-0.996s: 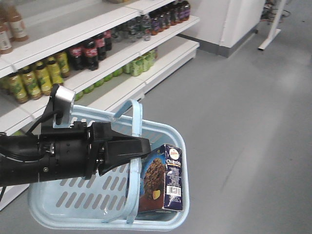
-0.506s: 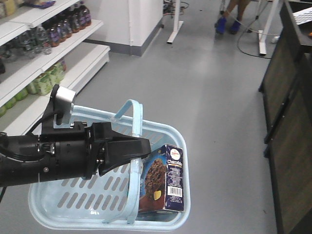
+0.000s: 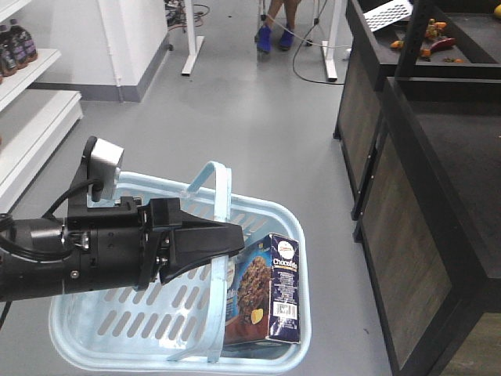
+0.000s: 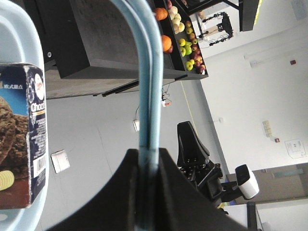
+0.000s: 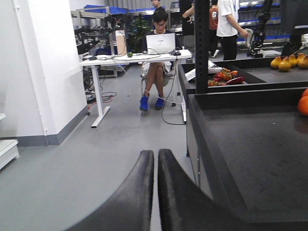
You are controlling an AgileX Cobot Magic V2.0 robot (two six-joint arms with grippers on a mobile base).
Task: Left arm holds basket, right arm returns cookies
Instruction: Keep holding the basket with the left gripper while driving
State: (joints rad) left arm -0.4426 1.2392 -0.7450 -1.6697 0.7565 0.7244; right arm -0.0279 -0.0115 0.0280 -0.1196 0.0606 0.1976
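The light blue basket (image 3: pixel 102 345) hangs above the grey floor, held by my left arm (image 3: pixel 70 258). My left gripper (image 3: pixel 235 239) is shut on the basket's hoop handle (image 3: pixel 221 204), also in the left wrist view (image 4: pixel 148 166) with the handle (image 4: pixel 149 86) between the jaws. The dark navy cookies carton (image 3: pixel 270 294) stands upright in the basket's right end; its edge shows in the left wrist view (image 4: pixel 21 139). My right gripper (image 5: pixel 156 159) is shut and empty, pointing over the floor; it is out of the front view.
Dark wooden produce stands (image 3: pixel 423 204) run along the right, with fruit on them (image 5: pixel 288 61). White shelving (image 3: pixel 31 117) is at the far left. A white desk with a seated person (image 5: pixel 156 48) stands ahead. More people stand behind.
The view has swung right: the drink shelves have slid off to the left and the dark produce stands have come in on the right. The basket, carton and left gripper keep their hold.
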